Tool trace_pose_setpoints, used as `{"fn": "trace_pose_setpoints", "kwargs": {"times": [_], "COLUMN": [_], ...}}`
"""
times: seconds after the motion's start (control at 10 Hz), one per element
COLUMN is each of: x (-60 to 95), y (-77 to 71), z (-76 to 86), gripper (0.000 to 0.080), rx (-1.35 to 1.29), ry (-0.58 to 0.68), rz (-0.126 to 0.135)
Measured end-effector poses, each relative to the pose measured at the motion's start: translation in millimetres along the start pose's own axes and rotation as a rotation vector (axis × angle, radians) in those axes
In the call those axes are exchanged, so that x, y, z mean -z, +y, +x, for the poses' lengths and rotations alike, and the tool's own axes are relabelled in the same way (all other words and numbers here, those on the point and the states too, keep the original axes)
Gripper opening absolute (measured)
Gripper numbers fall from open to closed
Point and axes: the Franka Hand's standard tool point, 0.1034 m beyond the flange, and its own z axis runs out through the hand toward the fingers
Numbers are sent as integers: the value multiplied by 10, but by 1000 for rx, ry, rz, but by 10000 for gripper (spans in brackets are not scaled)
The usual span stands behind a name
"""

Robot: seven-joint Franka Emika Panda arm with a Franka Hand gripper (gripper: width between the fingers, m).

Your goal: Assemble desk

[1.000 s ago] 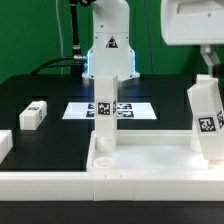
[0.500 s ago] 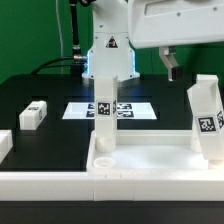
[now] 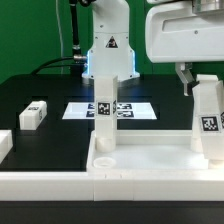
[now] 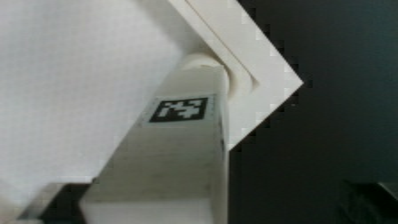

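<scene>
A large white plastic rectangular desk top (image 3: 150,160), tray-like with a raised rim, is lying on the black table (image 3: 60,132) in the foreground of the exterior view. Two white block legs bearing black-and-white square tags are standing upright in it. One leg (image 3: 103,120) is rising at the corner towards the exterior view's left. The other leg (image 3: 208,125) is standing at the exterior view's right, directly under the white robot wrist.

The dark fingers (image 3: 185,80) are hanging spread wide around the top of that right-hand leg and are gripping nothing. The one visible finger is sitting just beside the leg with no gap showing between them. In the wrist view the same tagged leg (image 4: 178,160) is reaching down into the tray's corner (image 4: 240,55), and dark finger tips (image 4: 57,203) are showing on either side of it, the left one against it.

A third white tagged leg (image 3: 33,115) is lying loose on the table at the exterior view's left. The marker board (image 3: 135,110) is lying flat behind the tray, in front of the arm's white base (image 3: 108,50).
</scene>
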Motion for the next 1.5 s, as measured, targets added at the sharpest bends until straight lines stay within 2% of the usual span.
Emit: {"fn": "trace_pose_setpoints", "kwargs": {"times": [0.1, 0.2, 0.3, 0.4, 0.7, 1.0, 1.1, 1.2, 1.3, 1.5], "x": [-1, -2, -2, -3, -7, -25, -44, -63, -64, -61], "y": [0, 1, 0, 4, 18, -36, -120, -205, -217, -204], "z": [-2, -1, -3, -2, 3, -90, -164, -240, -262, -257], "gripper": [552, 552, 350, 288, 288, 288, 292, 292, 292, 294], "rx": [-21, -20, -48, -104, -265, -762, -982, -1136, -1171, -1169], "ry": [0, 0, -1, -1, -2, -14, -10, -2, 7, 9], "rz": [0, 0, 0, -1, -3, 0, 49, 113, 148, 148]}}
